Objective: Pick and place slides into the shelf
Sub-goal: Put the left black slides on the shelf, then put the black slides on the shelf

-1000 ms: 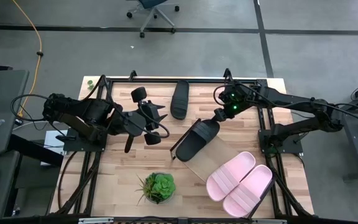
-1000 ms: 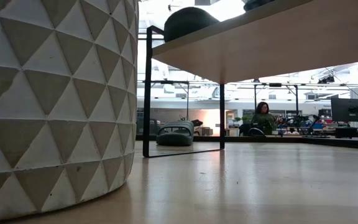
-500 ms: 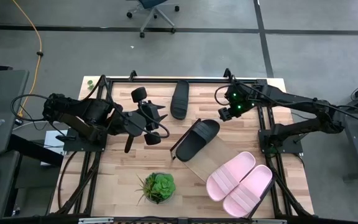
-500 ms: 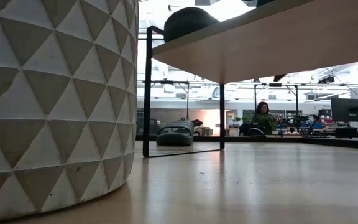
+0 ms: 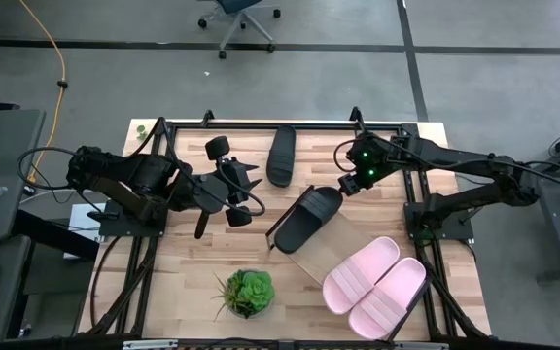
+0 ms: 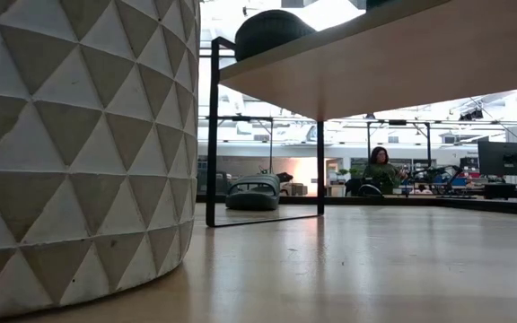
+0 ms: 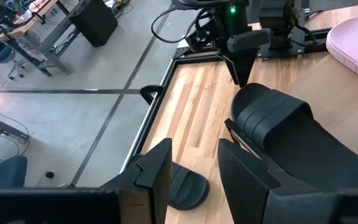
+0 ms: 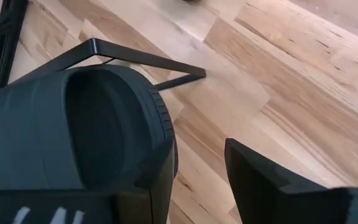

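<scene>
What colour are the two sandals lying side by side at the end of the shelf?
Pale pink sandals; the high view shows them best.

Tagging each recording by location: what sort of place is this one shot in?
Most likely a robotics lab in an open-plan office. The plank table stands on grey concrete with an office chair beyond it, and the low view shows a person seated among desks and monitors.

Grey concrete floor (image 5: pixel 290 92) crossed by dark seams, a blue wheeled office chair (image 5: pixel 240 17) at the far side, a yellow cable (image 5: pixel 54 51) trailing far left
</scene>
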